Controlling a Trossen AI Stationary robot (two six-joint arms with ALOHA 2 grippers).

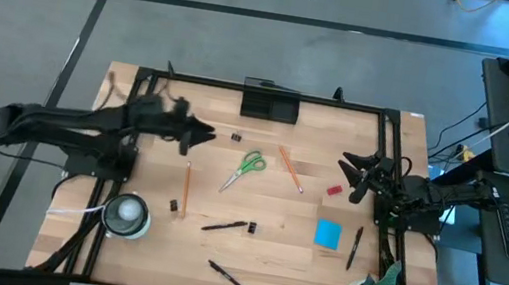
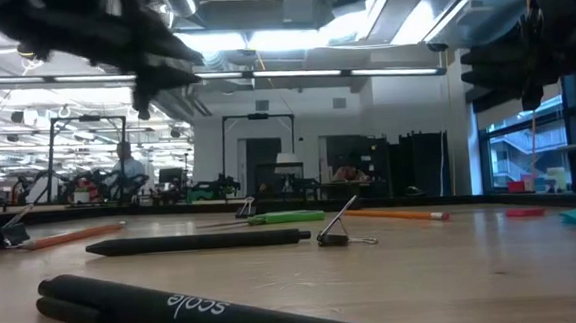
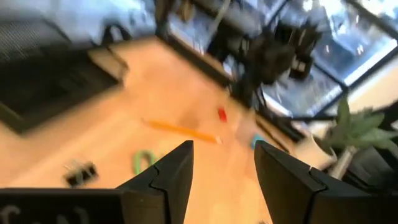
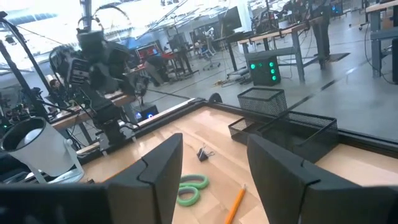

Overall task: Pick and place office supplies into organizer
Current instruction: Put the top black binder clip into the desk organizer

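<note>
High view: left claw hangs over the desk near its far left part, fingers spread, nothing between them. Right claw sits at the right edge, also spread and empty. Organizer stands at the far edge, centre. Supplies lie loose: scissors mid-desk, long axis diagonal, green handles toward the far right; one pencil lying near-to-far just nearward of the left claw; a second pencil diagonal, right of the scissors; a clip just right of the left claw. Left arm is nearer the first pencil and the clip. Judgement: either is the likely next pick; for the pencil, the claw must close across its axis.
</note>
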